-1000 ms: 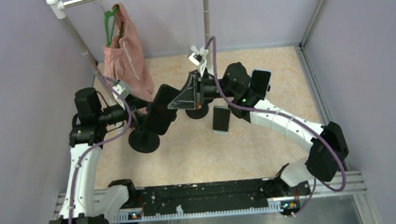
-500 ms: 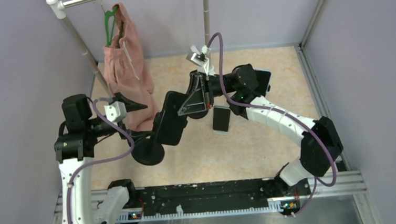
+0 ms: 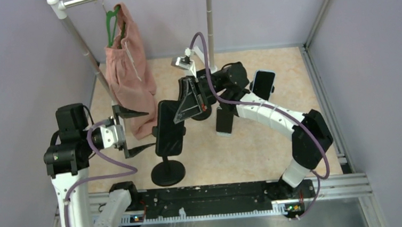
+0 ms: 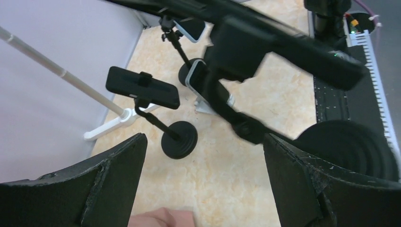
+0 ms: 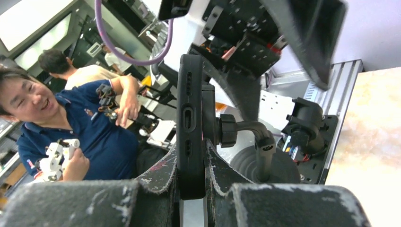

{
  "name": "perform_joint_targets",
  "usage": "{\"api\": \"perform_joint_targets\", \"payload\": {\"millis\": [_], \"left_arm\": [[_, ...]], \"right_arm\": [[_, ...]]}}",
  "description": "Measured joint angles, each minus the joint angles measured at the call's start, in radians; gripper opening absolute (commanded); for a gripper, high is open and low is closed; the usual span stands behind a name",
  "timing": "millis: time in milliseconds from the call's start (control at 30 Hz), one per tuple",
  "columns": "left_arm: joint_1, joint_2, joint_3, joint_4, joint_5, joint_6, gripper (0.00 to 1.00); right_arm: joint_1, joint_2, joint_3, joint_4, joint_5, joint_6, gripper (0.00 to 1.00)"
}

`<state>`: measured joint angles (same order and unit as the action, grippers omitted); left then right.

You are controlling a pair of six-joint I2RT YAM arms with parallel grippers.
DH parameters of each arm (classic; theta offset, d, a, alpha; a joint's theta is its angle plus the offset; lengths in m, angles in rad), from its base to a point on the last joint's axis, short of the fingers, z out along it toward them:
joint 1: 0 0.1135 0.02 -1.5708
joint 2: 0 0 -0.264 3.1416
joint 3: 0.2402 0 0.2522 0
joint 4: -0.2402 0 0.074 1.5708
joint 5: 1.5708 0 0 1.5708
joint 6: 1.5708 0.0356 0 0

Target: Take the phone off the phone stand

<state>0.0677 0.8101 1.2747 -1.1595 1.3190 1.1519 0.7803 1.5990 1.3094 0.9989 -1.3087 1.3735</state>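
The right gripper pinches the black slab phone on the black round-based stand; the left gripper gapes beside that stand.

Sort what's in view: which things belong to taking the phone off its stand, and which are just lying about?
Part of the job:
phone, still mounted
phone stand
right gripper, shut on the phone
left gripper, open, not touching the phone

Just lying about:
other phones on stands
pink garment on a green hanger
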Motion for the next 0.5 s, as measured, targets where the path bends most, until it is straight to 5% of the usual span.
{"api": "perform_joint_targets", "payload": {"millis": [233,500], "left_arm": [[0.0,-0.06,-0.002,-0.026,0.047,0.009,0.94],[-0.006,-0.06,-0.012,0.0,0.064,0.012,0.66]], "right_arm": [[0.011,0.101,0.058,0.008,0.002,0.011,0.0],[0.064,0.166,0.135,0.001,-0.019,0.037,0.0]]}}
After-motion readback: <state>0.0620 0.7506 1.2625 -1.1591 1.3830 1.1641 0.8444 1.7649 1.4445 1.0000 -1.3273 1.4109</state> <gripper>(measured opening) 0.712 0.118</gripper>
